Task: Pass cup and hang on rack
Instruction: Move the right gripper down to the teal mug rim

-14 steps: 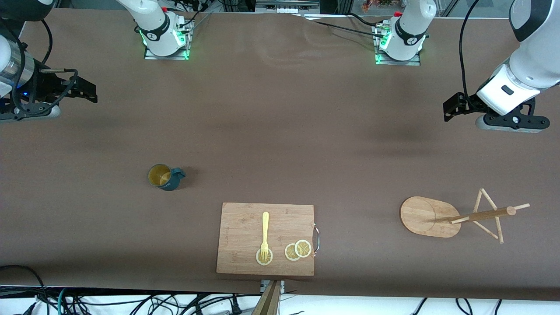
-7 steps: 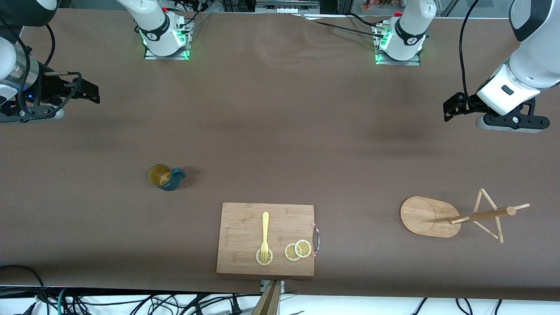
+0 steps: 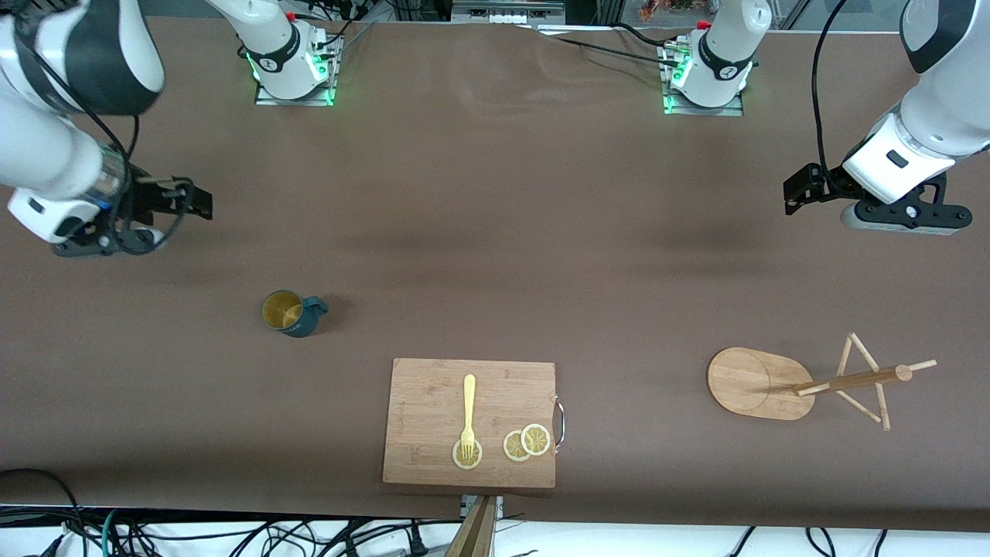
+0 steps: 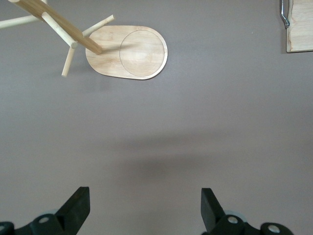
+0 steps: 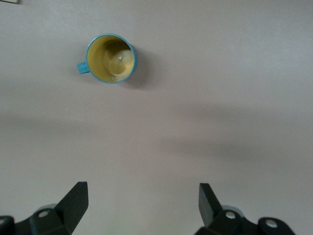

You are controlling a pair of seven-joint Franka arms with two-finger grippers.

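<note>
The cup (image 3: 288, 313), a small dark teal mug with a yellowish inside, stands upright on the brown table toward the right arm's end; its handle points toward the table's middle. In the right wrist view the cup (image 5: 110, 58) lies well ahead of the open fingers. My right gripper (image 3: 197, 203) hangs open and empty over bare table, apart from the cup. The rack (image 3: 804, 381), a light wooden mug tree with an oval base, stands toward the left arm's end, and the rack (image 4: 128, 51) shows in the left wrist view too. My left gripper (image 3: 797, 193) waits open over bare table.
A rectangular bamboo cutting board (image 3: 433, 387) with a metal handle lies near the table's front edge at the middle. On it are a yellow fork (image 3: 468, 414) and three lemon slices (image 3: 526, 442). Both arm bases stand along the table's back edge.
The right arm has swung in over the table, carrying its open gripper closer to the cup. The left arm has not moved. The cup and the rack have stayed put.
</note>
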